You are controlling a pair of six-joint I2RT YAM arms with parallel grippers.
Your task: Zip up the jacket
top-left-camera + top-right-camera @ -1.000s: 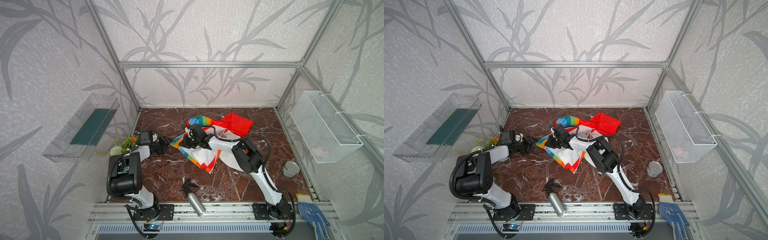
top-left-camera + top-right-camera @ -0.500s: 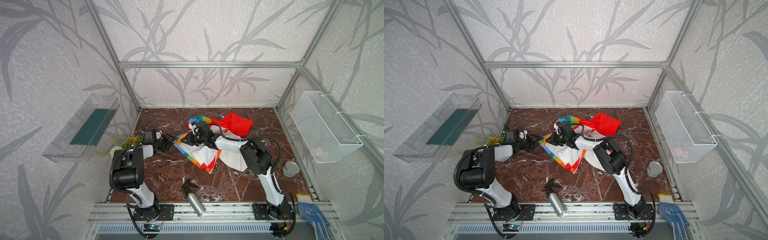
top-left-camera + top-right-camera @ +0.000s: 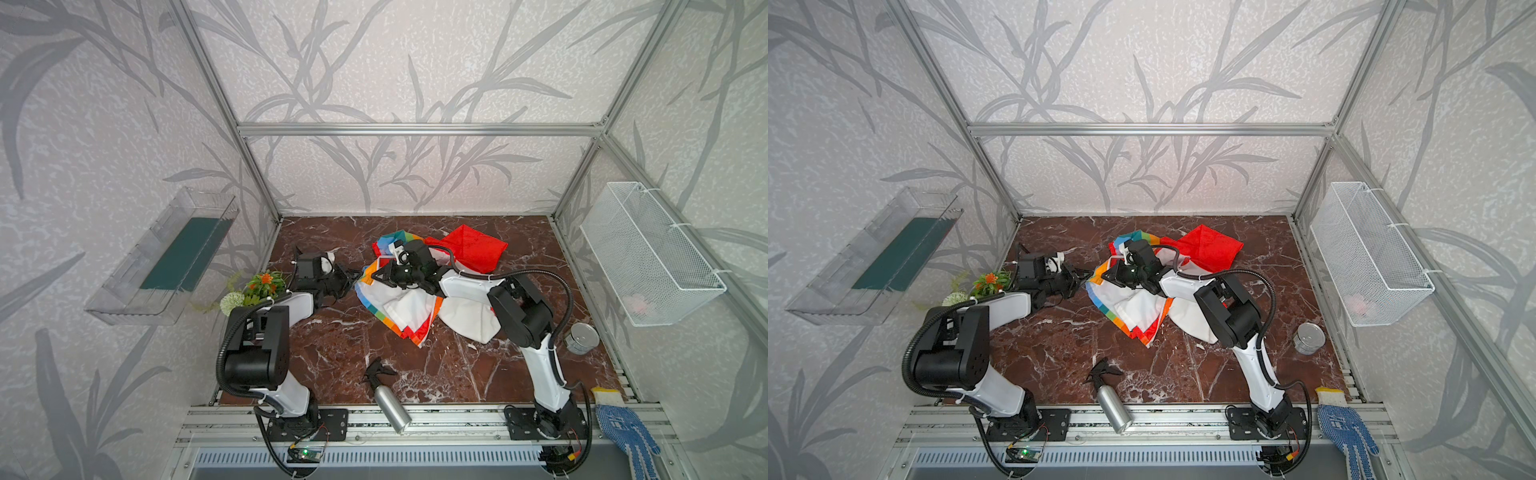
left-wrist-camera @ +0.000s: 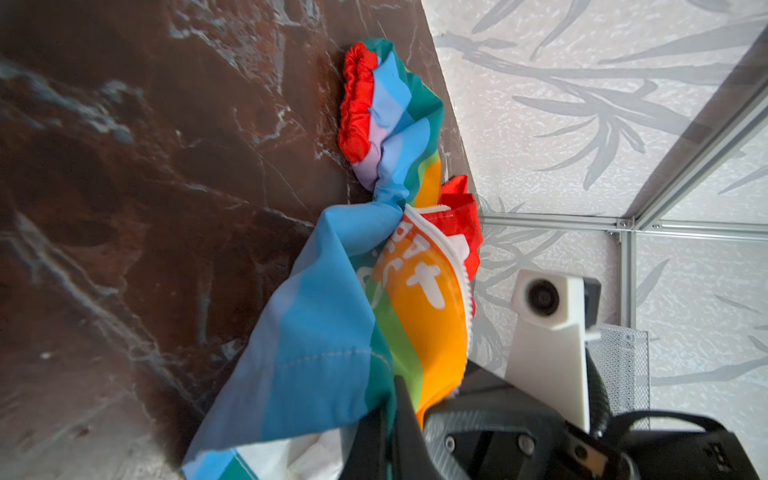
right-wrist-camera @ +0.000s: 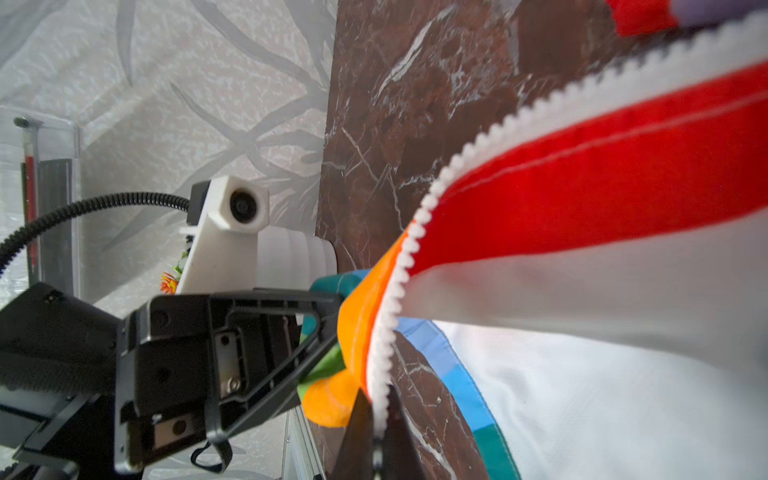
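Got the jacket (image 3: pixel 409 305) crumpled up around the middle of the marble table (image 3: pixel 332 353), with the red hood (image 3: pixel 473 249) flopped toward the far right. Seeing the left gripper (image 3: pixel 352 283) clamped down on the rainbow corner at the jacket's left edge. Same deal for the right gripper (image 5: pixel 376 419): squeezed tight on the white zipper teeth (image 5: pixel 415 232), right next to the left one. Also spotting a spray bottle (image 3: pixel 390 409) lying at the near edge.

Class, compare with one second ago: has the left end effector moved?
Yes. In a top view the left end effector has moved right, away from the flower plant, reaching the edge of the jacket.
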